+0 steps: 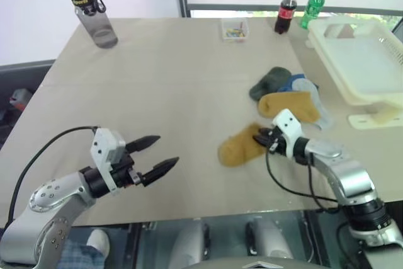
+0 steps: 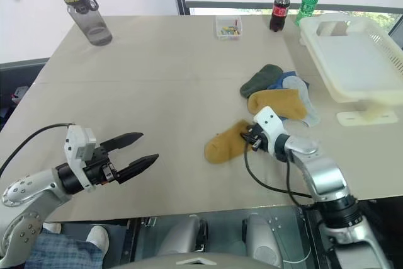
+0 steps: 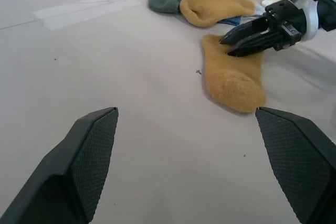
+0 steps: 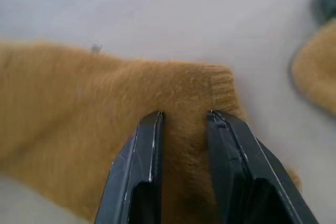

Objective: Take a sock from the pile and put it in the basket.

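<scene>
Socks: two mustard-yellow [image 1: 242, 146], one green [image 1: 269, 82].

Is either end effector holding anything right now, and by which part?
The right end effector is over, but not pinching, the lone mustard sock near its ribbed cuff; the sock lies flat on the table. The left end effector is open, holding nothing.

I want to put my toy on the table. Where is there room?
Lots of bare table lies between the water bottle, the small clear box and the left gripper. It is crowded on the right: the sock pile, the lone yellow sock at the right gripper, and the basket.
</scene>
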You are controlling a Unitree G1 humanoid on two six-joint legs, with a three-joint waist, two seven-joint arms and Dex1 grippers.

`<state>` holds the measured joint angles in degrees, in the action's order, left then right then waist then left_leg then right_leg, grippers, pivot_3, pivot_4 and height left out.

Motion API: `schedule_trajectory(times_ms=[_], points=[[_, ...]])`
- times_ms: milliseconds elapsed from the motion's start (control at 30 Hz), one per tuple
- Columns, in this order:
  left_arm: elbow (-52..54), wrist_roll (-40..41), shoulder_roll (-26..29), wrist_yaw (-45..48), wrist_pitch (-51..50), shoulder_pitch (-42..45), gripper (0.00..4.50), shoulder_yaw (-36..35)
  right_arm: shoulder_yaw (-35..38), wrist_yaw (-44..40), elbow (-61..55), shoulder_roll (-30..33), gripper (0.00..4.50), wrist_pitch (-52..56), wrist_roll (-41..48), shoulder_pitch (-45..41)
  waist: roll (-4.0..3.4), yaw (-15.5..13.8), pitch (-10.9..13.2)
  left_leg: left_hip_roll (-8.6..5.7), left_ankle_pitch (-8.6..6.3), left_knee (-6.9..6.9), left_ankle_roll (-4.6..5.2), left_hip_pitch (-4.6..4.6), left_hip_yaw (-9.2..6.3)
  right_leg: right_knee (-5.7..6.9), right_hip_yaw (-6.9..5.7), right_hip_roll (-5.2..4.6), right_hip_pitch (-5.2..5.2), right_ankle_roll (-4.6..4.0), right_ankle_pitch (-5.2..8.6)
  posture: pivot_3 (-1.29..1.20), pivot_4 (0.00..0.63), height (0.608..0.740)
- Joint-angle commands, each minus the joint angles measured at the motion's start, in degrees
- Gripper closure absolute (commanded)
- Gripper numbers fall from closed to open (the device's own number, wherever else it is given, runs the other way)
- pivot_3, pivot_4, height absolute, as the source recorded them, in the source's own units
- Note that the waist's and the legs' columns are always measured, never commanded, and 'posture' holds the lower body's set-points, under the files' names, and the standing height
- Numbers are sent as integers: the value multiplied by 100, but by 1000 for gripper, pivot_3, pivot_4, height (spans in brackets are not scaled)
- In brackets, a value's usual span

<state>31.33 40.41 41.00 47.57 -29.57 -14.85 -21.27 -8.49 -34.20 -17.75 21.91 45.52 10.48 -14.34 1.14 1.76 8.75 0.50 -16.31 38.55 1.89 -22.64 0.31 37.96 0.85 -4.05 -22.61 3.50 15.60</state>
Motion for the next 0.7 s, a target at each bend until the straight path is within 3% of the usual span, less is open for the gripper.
schedule_trajectory(times_ms=[33,267,500,567,700], points=[[270,20,-31,-41,62,-101,0,-15,178,663,-618,-638,3151,1906,449,526,5,0,-23,0,0,0,0,1,0,0,2,-1,1,0,0,0,150,740],[234,326,76,221,-8,47,0,-10,1204,1411,-951,-1577,3151,4049,690,210,-3,5,-82,-1,-2,-5,-1,15,-9,-6,-4,-10,11,-6,0,0,150,740],[104,621,315,798,-120,343,0,170,1805,1947,-900,-2203,3151,4698,655,-8,-8,8,-114,-6,-2,-15,-1,15,-14,-13,-11,-14,11,-16,3,0,150,740],[66,636,441,1011,-165,398,0,258,1700,1856,-1046,-2026,3151,4304,684,6,-15,18,-114,-6,-1,-16,-1,15,-15,-13,-13,-12,11,-18,4,0,150,740],[-106,543,634,1304,-171,537,0,373,871,453,-1404,-526,3151,1834,788,400,-27,-23,-99,-23,-2,-16,1,12,-16,-19,-21,0,13,-17,5,0,150,740]])
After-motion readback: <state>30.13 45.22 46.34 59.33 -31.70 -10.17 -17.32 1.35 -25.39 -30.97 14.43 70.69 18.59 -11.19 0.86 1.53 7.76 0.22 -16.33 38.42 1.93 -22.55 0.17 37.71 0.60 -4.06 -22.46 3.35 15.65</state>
